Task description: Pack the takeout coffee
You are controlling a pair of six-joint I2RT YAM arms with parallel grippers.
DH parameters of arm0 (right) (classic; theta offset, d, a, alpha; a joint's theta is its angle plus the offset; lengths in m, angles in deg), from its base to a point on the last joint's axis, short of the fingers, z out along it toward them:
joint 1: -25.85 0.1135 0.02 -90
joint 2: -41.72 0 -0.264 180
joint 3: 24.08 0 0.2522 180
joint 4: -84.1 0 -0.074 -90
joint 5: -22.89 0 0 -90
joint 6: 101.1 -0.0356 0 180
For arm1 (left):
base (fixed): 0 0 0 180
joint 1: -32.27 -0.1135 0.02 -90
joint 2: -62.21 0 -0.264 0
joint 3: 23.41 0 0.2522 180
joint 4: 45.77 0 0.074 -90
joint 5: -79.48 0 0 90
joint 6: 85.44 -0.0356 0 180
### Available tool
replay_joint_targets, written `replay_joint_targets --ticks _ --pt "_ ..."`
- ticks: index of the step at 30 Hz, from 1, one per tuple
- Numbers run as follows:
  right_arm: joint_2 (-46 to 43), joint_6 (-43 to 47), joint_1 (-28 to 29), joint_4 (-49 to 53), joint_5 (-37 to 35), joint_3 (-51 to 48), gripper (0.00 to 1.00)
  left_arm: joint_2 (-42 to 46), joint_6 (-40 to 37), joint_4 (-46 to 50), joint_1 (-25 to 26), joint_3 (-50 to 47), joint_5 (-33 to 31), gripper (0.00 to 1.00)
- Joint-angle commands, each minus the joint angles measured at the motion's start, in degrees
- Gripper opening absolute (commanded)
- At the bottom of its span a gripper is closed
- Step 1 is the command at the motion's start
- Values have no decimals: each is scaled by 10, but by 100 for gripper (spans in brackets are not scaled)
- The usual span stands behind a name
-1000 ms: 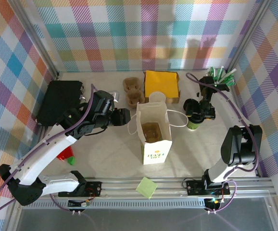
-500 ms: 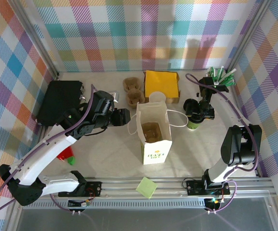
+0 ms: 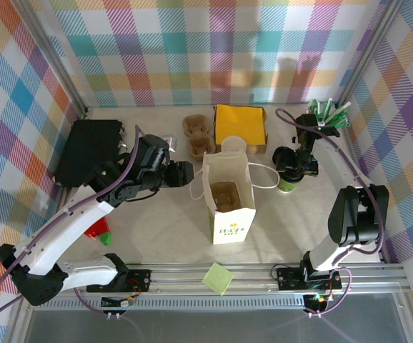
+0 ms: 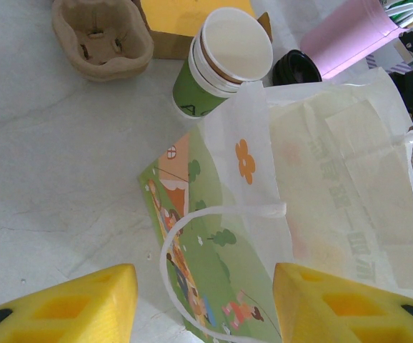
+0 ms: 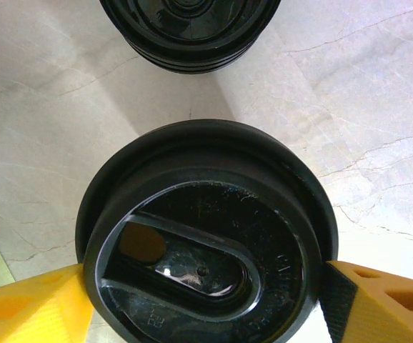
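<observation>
The takeout coffee (image 5: 206, 243) is a green-based paper cup under a black lid and stands on the table right of the paper bag (image 3: 233, 227). My right gripper (image 5: 206, 304) comes down over it, its yellow fingers (image 5: 28, 307) against both sides of the cup just under the lid. From above, the gripper (image 3: 292, 170) covers most of the cup (image 3: 286, 186). My left gripper (image 3: 185, 174) hovers open at the bag's left side. In the left wrist view the bag's illustrated side (image 4: 214, 250) and white handle (image 4: 169, 246) lie between its spread fingers (image 4: 71, 304), untouched.
A cardboard carrier (image 3: 226, 195) sits inside the open bag. Behind it are a cup stack (image 3: 233, 145), cup carriers (image 3: 196, 128) and yellow napkins (image 3: 240, 123). Spare black lids (image 5: 188, 28) lie just beyond the coffee. A pink cup of sticks (image 3: 328, 114) stands at the back right, a black box (image 3: 88, 150) at the left.
The right gripper's fingers have narrowed a little around the cup. The left arm and the bag have not moved.
</observation>
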Motion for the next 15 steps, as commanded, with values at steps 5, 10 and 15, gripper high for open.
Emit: replay_joint_targets --ticks 5,10,15 --pt "13 -5 3 -4 2 9 80 11 9 -3 -6 -2 9 53" --pt "24 -5 5 -5 1 -1 76 9 9 -3 -7 -2 7 53" --pt "40 -2 14 -5 -18 -8 75 5 9 -5 -7 -2 10 53"
